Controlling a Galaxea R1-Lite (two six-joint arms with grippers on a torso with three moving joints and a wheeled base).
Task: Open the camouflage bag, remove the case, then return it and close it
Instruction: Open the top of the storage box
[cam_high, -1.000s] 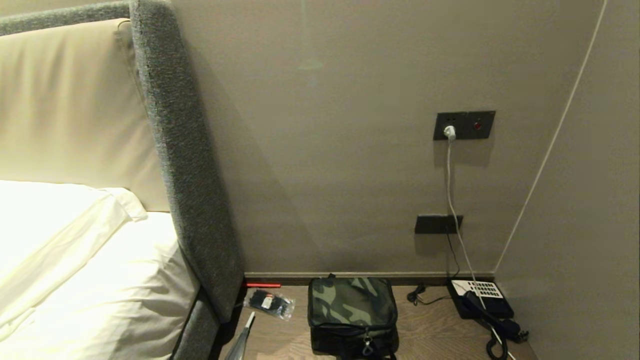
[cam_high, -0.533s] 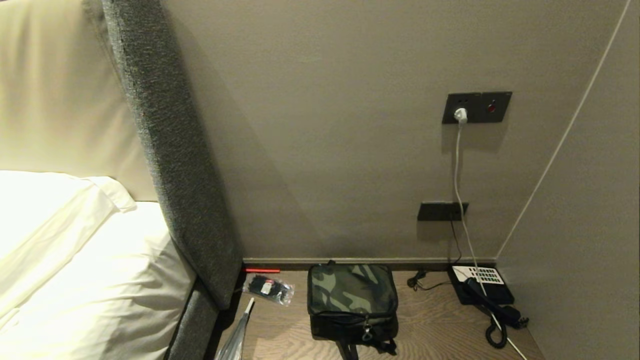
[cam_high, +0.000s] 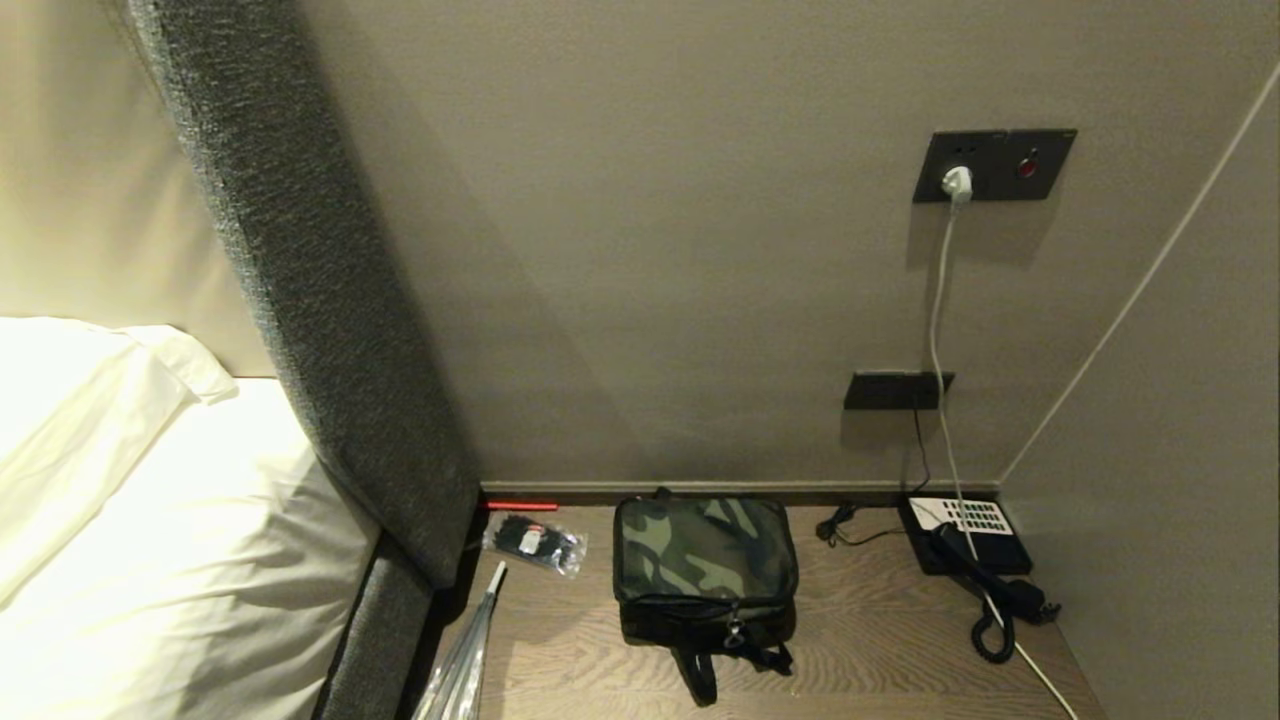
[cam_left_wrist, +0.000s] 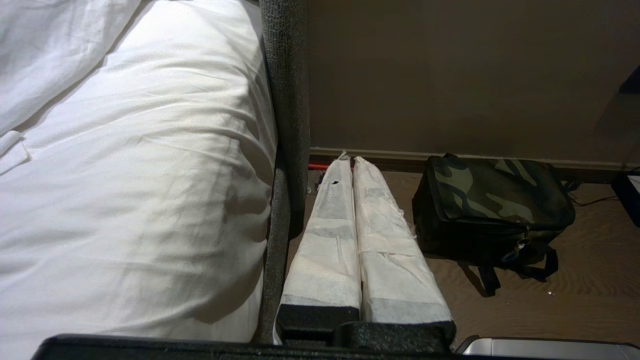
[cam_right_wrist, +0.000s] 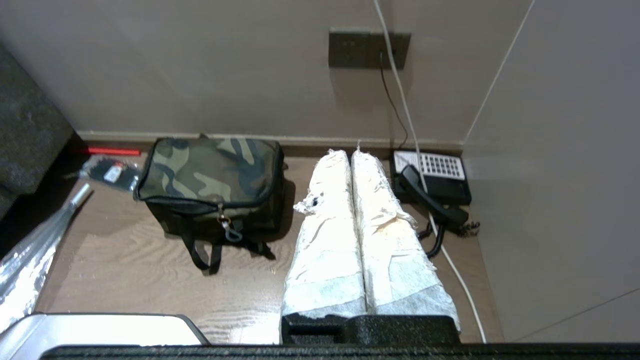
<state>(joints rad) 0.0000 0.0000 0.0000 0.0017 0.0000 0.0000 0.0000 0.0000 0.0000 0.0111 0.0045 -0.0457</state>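
**Bag zipped on the nightstand, both grippers closed and empty**

Head view: against the earlier pictures the whole scene has slid. The wall socket (cam_high: 994, 165) now sits higher in the picture and the top of the grey woven headboard (cam_high: 300, 300) is cut off, while more of the wood-grain table (cam_high: 880, 650) shows, including the bag's front strap loop. That is the camera tilting; the things themselves lie as they did. The camouflage bag (cam_high: 704, 565) stands near the back wall in the middle of the table, boxy soft fabric with black trim, its zipper closed. The case cannot be seen. A small clear packet (cam_high: 534, 541) with dark contents lies to its left, a black phone (cam_high: 968, 540) with white keys to its right, both apart from the bag. A shiny silver-wrapped part at the lower edge is cut off and hard to identify.

Left wrist view: the left gripper (cam_left_wrist: 348, 160) hangs over the gap between the white bed (cam_left_wrist: 130, 175) and the table, its padded, white-wrapped fingers pressed together, holding nothing. The bag lies beside it, untouched.

Right wrist view: the right gripper (cam_right_wrist: 350, 152), wrapped in the same frayed white cloth, has its fingers together and holds nothing, between bag and phone, its tips toward the wall.
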